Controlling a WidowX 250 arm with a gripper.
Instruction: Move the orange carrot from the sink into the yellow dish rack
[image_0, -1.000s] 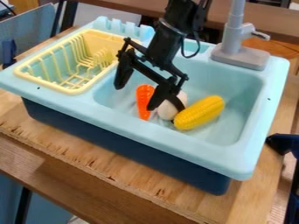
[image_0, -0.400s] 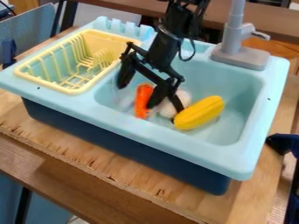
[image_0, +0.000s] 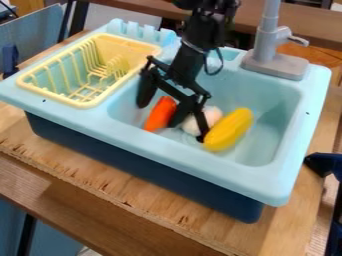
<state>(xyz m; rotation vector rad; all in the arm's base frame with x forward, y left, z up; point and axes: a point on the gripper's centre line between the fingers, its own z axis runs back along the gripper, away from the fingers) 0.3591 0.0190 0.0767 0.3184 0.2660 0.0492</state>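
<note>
Claw (image_0: 160, 114) spread, orange carrot (image_0: 159, 115) between fingers near sink (image_0: 200, 168) basin's left edge, contact unclear. White rounded thing (image_0: 212, 115) beside claw; yellow corn (image_0: 228, 131) just right, toward near edge. Yellow rack (image_0: 85, 104) at sink's left.

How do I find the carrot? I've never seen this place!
Find the light blue sink and look inside, near the yellow rack. The carrot lies tilted there. It's the orange one; the round toy beside it is white, and the corn is yellow.
</note>
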